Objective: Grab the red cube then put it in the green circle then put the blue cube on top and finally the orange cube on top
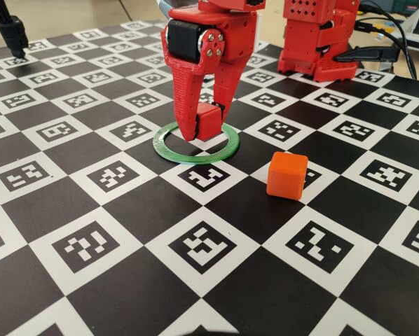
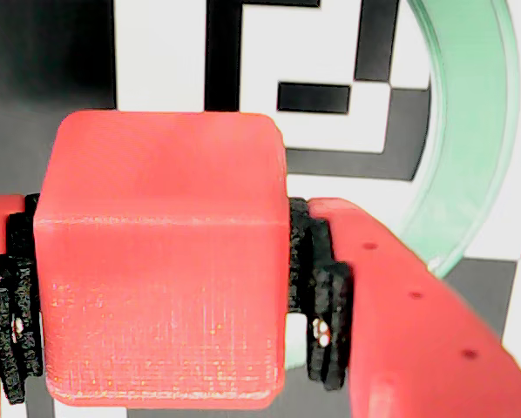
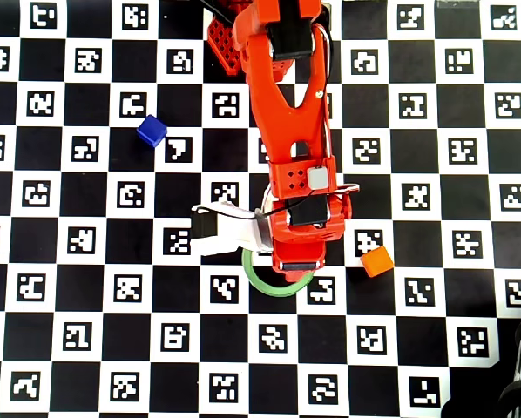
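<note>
My gripper (image 1: 204, 129) is shut on the red cube (image 1: 210, 121) and holds it just above the board inside the green circle (image 1: 197, 153). In the wrist view the red cube (image 2: 160, 261) fills the middle, clamped between the black pads (image 2: 326, 305), with an arc of the green circle (image 2: 470, 139) at the upper right. The orange cube (image 1: 287, 175) sits on the board to the right of the ring; overhead it lies right of the arm (image 3: 376, 260). The blue cube (image 3: 152, 131) lies far off at the upper left in the overhead view. The arm hides most of the ring (image 3: 274, 288) there.
The checkerboard mat (image 1: 90, 210) with printed markers covers the table. The red arm base (image 1: 314, 42) stands at the back right in the fixed view, with cables (image 1: 399, 35) beside it. A black stand (image 1: 12, 31) is at the back left.
</note>
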Robot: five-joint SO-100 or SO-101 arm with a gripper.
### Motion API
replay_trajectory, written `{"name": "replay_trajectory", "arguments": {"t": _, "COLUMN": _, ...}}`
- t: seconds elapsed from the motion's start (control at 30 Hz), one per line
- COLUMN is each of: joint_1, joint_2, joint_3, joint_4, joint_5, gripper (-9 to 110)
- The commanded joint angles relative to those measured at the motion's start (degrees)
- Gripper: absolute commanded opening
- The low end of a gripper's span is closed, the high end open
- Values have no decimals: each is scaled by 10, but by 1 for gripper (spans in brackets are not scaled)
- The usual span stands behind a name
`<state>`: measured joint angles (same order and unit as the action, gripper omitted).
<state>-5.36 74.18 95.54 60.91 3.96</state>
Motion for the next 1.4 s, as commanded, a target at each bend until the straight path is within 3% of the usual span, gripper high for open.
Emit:
{"name": "replay_trajectory", "arguments": {"t": 0.0, "joint_1": 9, "joint_2": 14, "joint_3": -11, "joint_4": -5, "joint_5": -2, "gripper": -5}}
{"name": "replay_trajectory", "arguments": {"t": 1.03, "joint_1": 9, "joint_2": -23, "joint_3": -56, "joint_4": 9, "joint_5": 3, "gripper": -5}}
{"name": "replay_trajectory", "arguments": {"t": 1.37, "joint_1": 5, "joint_2": -32, "joint_3": -71, "joint_4": 32, "joint_5": -14, "gripper": 7}}
